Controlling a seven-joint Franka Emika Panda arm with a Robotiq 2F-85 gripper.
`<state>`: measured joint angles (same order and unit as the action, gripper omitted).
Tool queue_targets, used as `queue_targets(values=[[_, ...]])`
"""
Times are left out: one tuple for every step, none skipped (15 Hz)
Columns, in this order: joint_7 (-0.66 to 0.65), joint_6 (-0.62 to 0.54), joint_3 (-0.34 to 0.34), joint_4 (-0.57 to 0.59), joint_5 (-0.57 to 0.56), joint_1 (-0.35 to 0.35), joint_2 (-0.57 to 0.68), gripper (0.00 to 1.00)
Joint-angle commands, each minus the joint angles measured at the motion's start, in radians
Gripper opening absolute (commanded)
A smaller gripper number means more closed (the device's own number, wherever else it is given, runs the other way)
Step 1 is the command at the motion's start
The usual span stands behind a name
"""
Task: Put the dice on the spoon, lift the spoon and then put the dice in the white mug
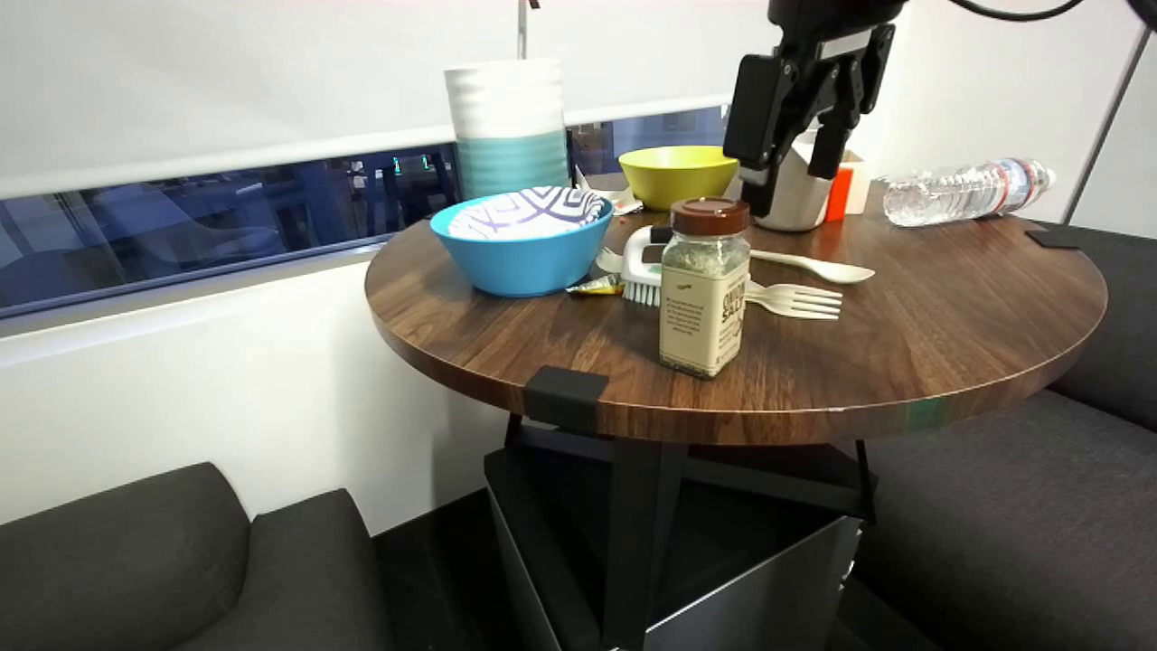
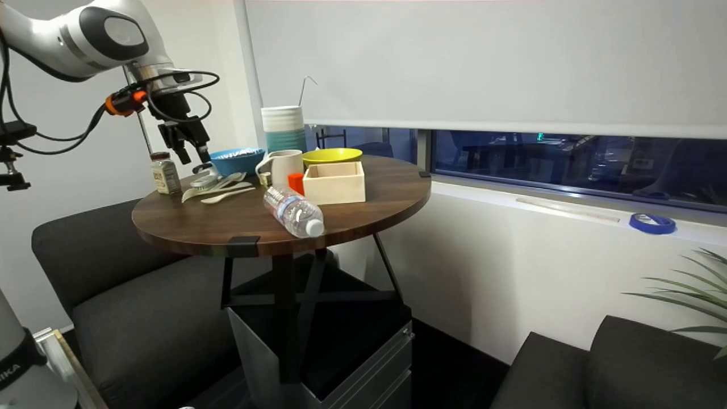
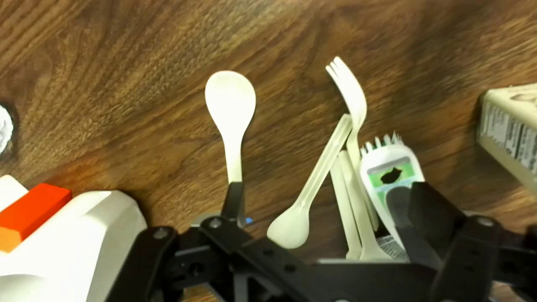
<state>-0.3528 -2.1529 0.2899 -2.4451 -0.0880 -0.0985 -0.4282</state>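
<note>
Your claw [image 3: 327, 193] hangs above the wooden table [image 1: 949, 362], its fingers spread wide apart and gripping nothing. In the wrist view one finger covers the lower handle of a pale spoon [image 3: 230, 100], leaving you its smooth oval head; a blue speck [image 3: 248, 220] beside that finger is too small to name. Between your fingers in that view lies a second spoon [image 3: 289, 228] with a grooved handle that runs up to a fork [image 3: 356, 98]. The fork's far end is lost among other pale handles [image 3: 345, 205] and a white bristled brush [image 3: 392, 167], which your other finger partly hides.

The white mug [image 2: 287, 165] stands upright, handle toward the spoons; your wrist view cuts it off. Just beside it you have a flat-sided orange block [image 2: 296, 183] and a yellowish lump [image 2: 265, 179]; whether that lump is the dice, you can't tell. Past them come a pale wooden box [image 2: 335, 187], a clear plastic bottle [image 2: 295, 213] on its side, a yellow bowl [image 1: 678, 185] and a blue bowl [image 1: 524, 262]. The glass jar [image 1: 700, 303] blocks part of the brush in an exterior view.
</note>
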Motion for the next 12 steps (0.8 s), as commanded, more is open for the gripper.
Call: queue_targets(values=[[0.021,-0.057,-0.030,0.058,-0.035,0.016,0.070,1.00],[0.022,-0.069,-0.039,0.075,-0.039,0.022,0.092,1.00],[0.028,-0.078,-0.047,0.090,-0.045,0.025,0.111,1.00],[0.034,-0.084,-0.055,0.111,-0.050,0.030,0.136,1.00],[0.041,-0.089,-0.062,0.129,-0.053,0.031,0.159,1.00],[0.047,-0.086,-0.070,0.155,-0.060,0.035,0.189,1.00],[0.051,-0.084,-0.075,0.177,-0.066,0.036,0.213,1.00],[0.061,-0.079,-0.082,0.204,-0.070,0.036,0.243,1.00],[0.062,-0.069,-0.087,0.229,-0.077,0.036,0.273,1.00],[0.071,-0.066,-0.095,0.252,-0.078,0.033,0.302,1.00],[0.090,-0.064,-0.103,0.274,-0.072,0.027,0.329,1.00],[0.100,-0.058,-0.108,0.296,-0.073,0.024,0.358,1.00]])
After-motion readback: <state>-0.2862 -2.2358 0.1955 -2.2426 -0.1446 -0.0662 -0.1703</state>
